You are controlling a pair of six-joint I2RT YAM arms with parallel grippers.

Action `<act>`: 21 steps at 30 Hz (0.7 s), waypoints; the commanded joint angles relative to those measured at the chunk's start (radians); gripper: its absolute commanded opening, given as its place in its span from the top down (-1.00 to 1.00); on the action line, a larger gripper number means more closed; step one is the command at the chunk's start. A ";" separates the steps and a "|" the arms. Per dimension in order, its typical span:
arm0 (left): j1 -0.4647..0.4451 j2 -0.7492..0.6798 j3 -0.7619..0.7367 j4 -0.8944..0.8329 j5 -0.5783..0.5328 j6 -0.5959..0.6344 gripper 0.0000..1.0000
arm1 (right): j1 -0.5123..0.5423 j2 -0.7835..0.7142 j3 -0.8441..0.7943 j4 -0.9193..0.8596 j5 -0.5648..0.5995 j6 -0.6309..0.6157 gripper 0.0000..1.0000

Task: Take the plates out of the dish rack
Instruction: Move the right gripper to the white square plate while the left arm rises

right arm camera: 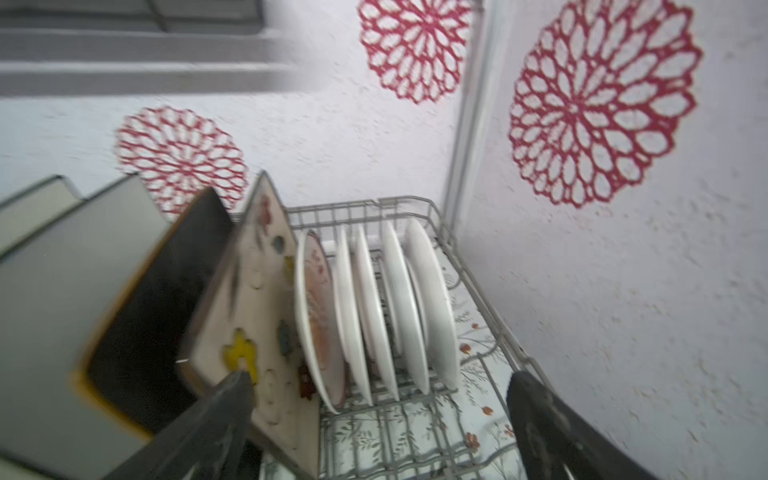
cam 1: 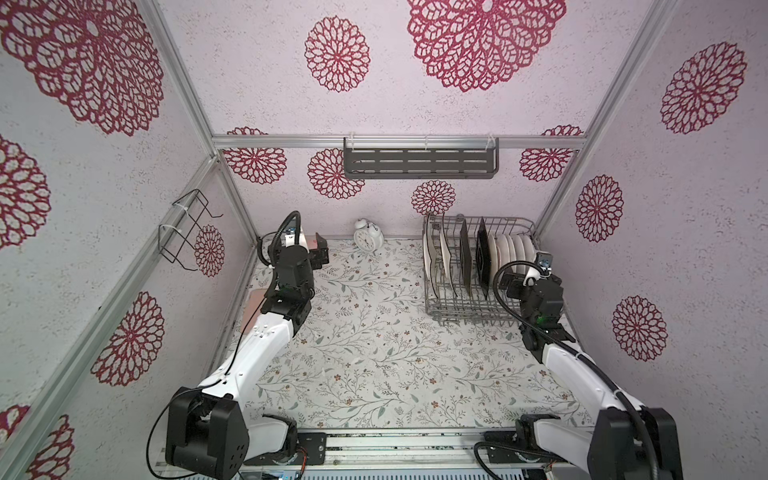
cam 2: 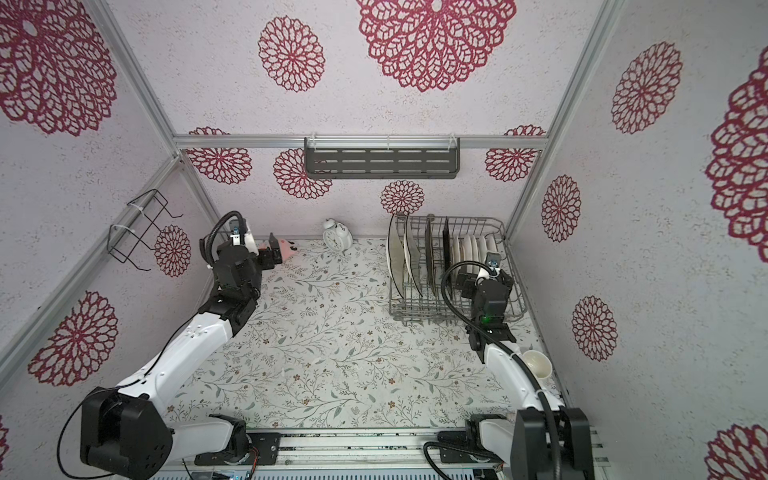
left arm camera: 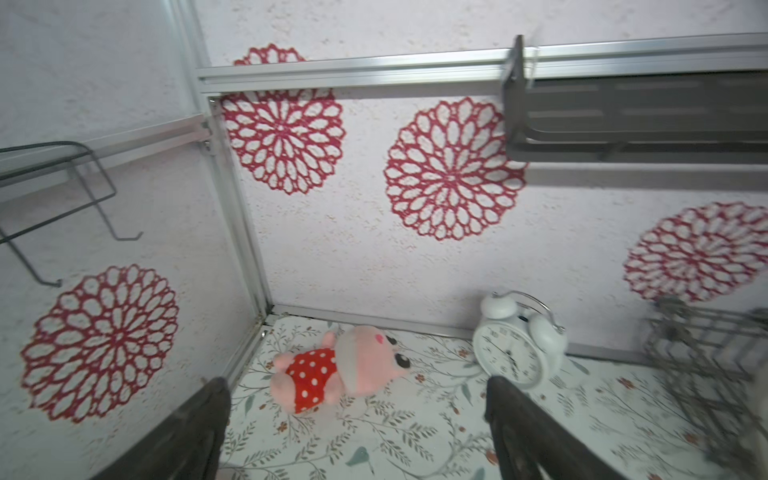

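- the dish rack [cam 1: 467,313] is sitting at the back right of the table, not yet unloaded.
- the square plates [cam 1: 465,266] are standing upright in its left part, with the round plates [cam 1: 509,249] packed close on their right.
- the right gripper [right arm camera: 380,378] is hovering over the rack's near end, jaws gaping and empty. this is looking like the approach to a first pick, and next it is needing to straddle one rim.
- the left gripper [left arm camera: 355,382] is hanging wide open and empty, well apart from the rack.

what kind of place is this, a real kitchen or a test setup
Probably a staged robot test booth, not a real kitchen: an aluminium frame holds wallpapered panels, the left arm and right arm are mounted in front, with a dish rack of plates and an alarm clock.
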 commanded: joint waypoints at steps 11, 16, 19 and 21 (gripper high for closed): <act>-0.240 -0.022 0.129 -0.286 0.120 -0.145 -0.95 | 0.169 -0.070 -0.009 0.011 -0.482 -0.011 -0.58; -0.290 -0.034 0.127 -0.310 0.110 -0.157 -0.95 | 0.243 -0.038 -0.017 0.058 -0.481 -0.008 -0.51; -0.305 -0.037 0.123 -0.312 0.114 -0.158 -0.95 | 0.282 -0.020 -0.025 0.082 -0.464 -0.019 -0.51; -0.309 -0.037 0.125 -0.315 0.126 -0.158 -0.95 | 0.310 -0.004 -0.023 0.085 -0.441 -0.038 -0.52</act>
